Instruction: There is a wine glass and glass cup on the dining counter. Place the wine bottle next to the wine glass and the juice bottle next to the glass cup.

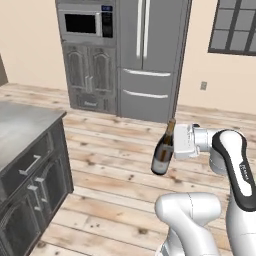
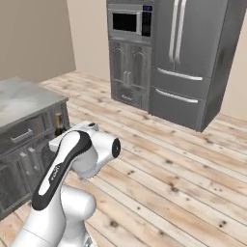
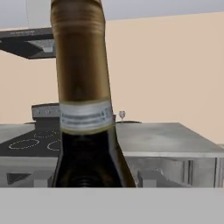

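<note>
While the arm reaches sideways above the wooden floor [image 1: 115, 165], the gripper [image 1: 176, 141] is pinched on the neck of the wine bottle [image 1: 162, 156], which hangs clear of the floor, tilted, with its base swung toward the left of the left base view and its gold foil top against the white hand. In that view the pale label faces the camera and the bottle is well apart from the dining counter [image 1: 20, 127], whose grey top and dark drawer fronts occupy the left edge. In the right base view a short piece of the dark bottle [image 2: 59, 126] shows just behind the upper arm, in front of the counter's [image 2: 24, 103] side. The hand view looks along the bottle [image 3: 85, 109]: gold foil above, a narrow pale band, then dark glass widening at the shoulder. Beyond it lies the counter's [image 3: 166, 140] marble-look top with the black cooktop [image 3: 30, 144] inset at the left, and a small clear wine glass [image 3: 121, 115] stands upright far back on the top, just right of the bottle's neck as seen here. A range hood [image 3: 30, 43] hangs over the cooktop. Steel refrigerator [image 1: 150, 55] and built-in microwave [image 1: 85, 22] stand against the far wall; a window [image 1: 235, 27] at upper right.
</note>
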You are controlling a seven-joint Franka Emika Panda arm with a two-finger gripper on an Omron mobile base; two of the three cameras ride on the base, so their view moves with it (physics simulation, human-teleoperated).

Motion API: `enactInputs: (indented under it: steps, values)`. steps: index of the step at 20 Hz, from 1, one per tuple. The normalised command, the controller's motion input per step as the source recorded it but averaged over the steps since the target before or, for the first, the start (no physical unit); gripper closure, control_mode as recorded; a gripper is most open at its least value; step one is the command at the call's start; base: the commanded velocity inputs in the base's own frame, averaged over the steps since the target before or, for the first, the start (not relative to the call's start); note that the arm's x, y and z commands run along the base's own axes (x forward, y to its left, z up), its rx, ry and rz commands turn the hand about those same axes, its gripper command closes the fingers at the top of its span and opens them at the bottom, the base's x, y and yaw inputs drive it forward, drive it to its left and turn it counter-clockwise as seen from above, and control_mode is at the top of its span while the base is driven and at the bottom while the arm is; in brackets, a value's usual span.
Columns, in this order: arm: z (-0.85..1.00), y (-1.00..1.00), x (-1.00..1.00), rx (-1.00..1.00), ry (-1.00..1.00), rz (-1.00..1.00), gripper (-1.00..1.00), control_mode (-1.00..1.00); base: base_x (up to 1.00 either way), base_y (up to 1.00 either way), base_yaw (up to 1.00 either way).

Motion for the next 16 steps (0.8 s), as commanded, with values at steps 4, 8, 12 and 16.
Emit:
enactInputs:
  steps: [4, 8, 12, 16]
  values:
    - [0.0, 0.0, 0.0, 0.0, 0.0, 0.0, 1.0, 1.0, 0.89, -0.16, 0.08]
    - [0.0, 0.0, 0.0, 0.0, 0.0, 0.0, 1.0, 1.0, 0.89, -0.12, 0.08]
    - [0.0, 0.0, 0.0, 0.0, 0.0, 0.0, 1.0, 1.0, 0.89, -0.1, 0.1]
    - [0.0, 0.0, 0.0, 0.0, 0.0, 0.0, 1.0, 1.0, 0.87, -0.07, 0.13]
